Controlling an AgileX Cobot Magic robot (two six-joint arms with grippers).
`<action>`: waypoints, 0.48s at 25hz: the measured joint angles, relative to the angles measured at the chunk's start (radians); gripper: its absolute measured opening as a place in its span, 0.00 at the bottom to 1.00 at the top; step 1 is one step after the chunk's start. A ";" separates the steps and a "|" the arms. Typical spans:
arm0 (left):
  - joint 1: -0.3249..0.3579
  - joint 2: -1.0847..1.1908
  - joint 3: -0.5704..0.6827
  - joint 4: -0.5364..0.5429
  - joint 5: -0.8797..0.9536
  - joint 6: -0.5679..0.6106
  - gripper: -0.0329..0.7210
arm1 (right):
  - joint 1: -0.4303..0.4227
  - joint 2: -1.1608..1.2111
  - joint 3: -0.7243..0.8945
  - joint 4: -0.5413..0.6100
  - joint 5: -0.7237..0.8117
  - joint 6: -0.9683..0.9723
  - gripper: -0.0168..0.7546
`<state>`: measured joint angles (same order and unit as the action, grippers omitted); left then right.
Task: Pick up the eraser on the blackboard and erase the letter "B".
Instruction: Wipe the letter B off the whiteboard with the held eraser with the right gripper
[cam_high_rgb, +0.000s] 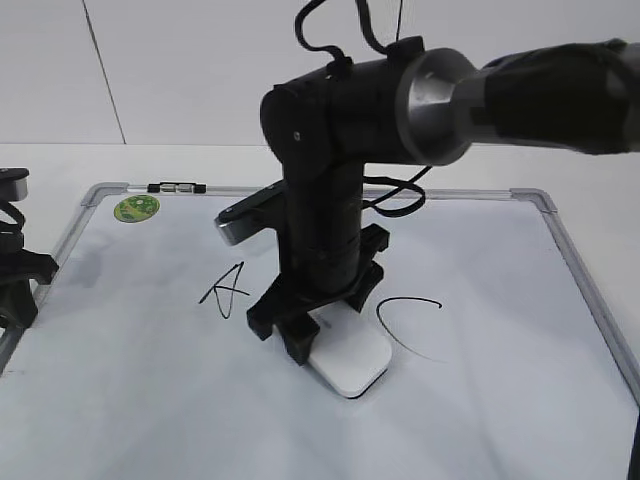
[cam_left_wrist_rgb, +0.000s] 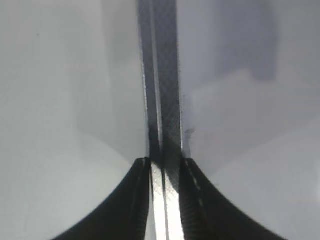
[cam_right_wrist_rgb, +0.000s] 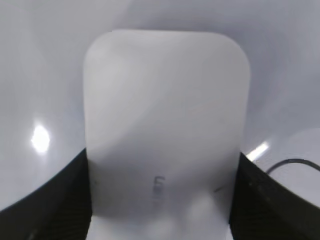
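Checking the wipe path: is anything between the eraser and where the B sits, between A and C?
Nothing visible. The right claw grips the eraser on the blackboard, between A and C; no B shows.

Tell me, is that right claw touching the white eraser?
Touching: the right wrist view shows the right gripper with both fingers pressed against the eraser.

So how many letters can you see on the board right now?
2: an "A" left of the right claw, a "C" to its right. The "B" may be hidden behind the arm and eraser.
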<state>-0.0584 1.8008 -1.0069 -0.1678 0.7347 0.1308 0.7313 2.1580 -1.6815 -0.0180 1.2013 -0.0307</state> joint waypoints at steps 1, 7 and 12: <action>0.000 0.000 0.000 0.000 0.000 0.000 0.24 | 0.014 0.000 0.000 0.000 0.000 0.002 0.72; 0.000 0.000 0.000 0.000 0.000 0.000 0.24 | 0.081 0.000 0.000 0.012 0.000 0.000 0.72; 0.000 0.000 0.000 0.000 0.000 0.000 0.24 | 0.068 0.000 0.000 -0.020 0.000 -0.004 0.72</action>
<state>-0.0584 1.8008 -1.0069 -0.1678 0.7347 0.1308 0.7992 2.1580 -1.6815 -0.0380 1.2013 -0.0345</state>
